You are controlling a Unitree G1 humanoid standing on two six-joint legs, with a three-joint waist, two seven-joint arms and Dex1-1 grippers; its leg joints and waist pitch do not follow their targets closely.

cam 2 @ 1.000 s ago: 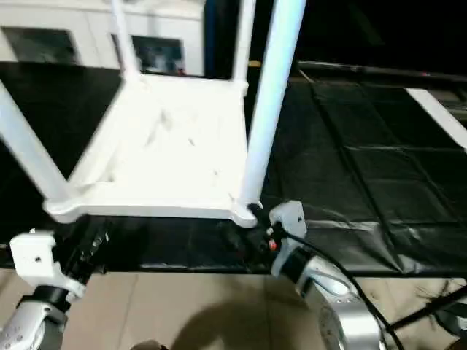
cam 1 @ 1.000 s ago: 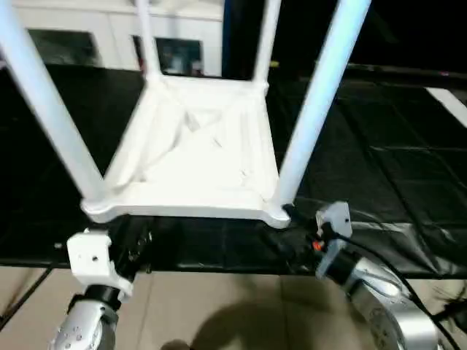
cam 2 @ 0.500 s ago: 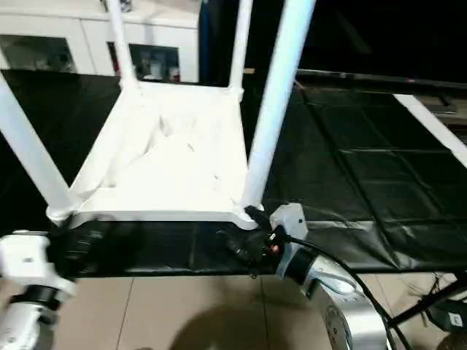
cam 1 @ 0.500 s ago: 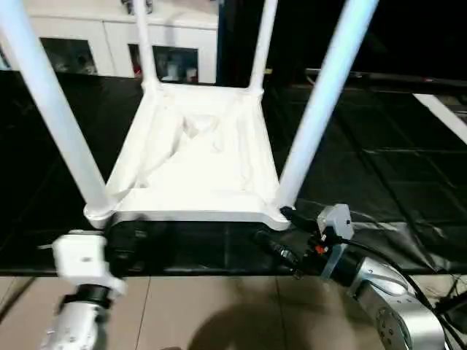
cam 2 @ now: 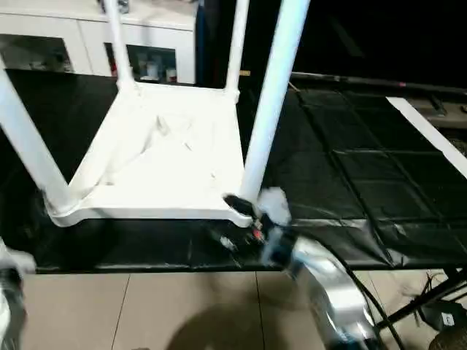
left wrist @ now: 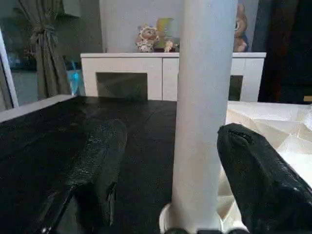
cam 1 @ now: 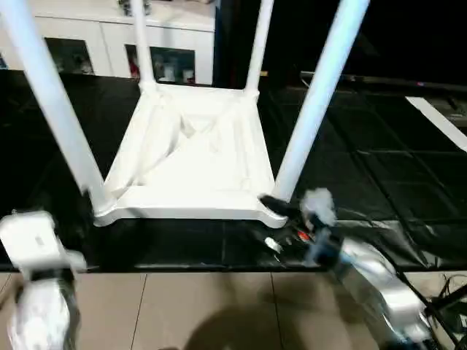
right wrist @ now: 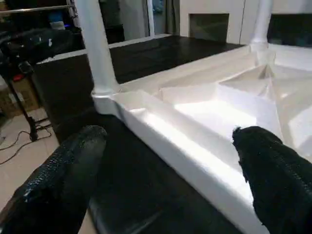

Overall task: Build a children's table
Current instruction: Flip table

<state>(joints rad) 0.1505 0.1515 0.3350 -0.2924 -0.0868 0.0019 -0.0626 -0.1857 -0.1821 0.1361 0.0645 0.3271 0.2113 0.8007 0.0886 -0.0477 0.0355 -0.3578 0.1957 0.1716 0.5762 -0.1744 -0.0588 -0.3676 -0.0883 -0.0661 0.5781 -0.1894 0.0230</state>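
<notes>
Standing inverted on the black counter [cam 1: 379, 168], the children's table [cam 1: 193, 157] has four legs socketed. Left gripper [left wrist: 165, 161] fingers spread, just short of a leg; right gripper [right wrist: 165, 170] fingers spread, holding nothing

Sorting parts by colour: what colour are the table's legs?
White, like the table top. The near left leg shows best in the left wrist view.

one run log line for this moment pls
white plastic children's table: upside down on black work surface, four legs up | left gripper: open near leg | right gripper: open
</notes>
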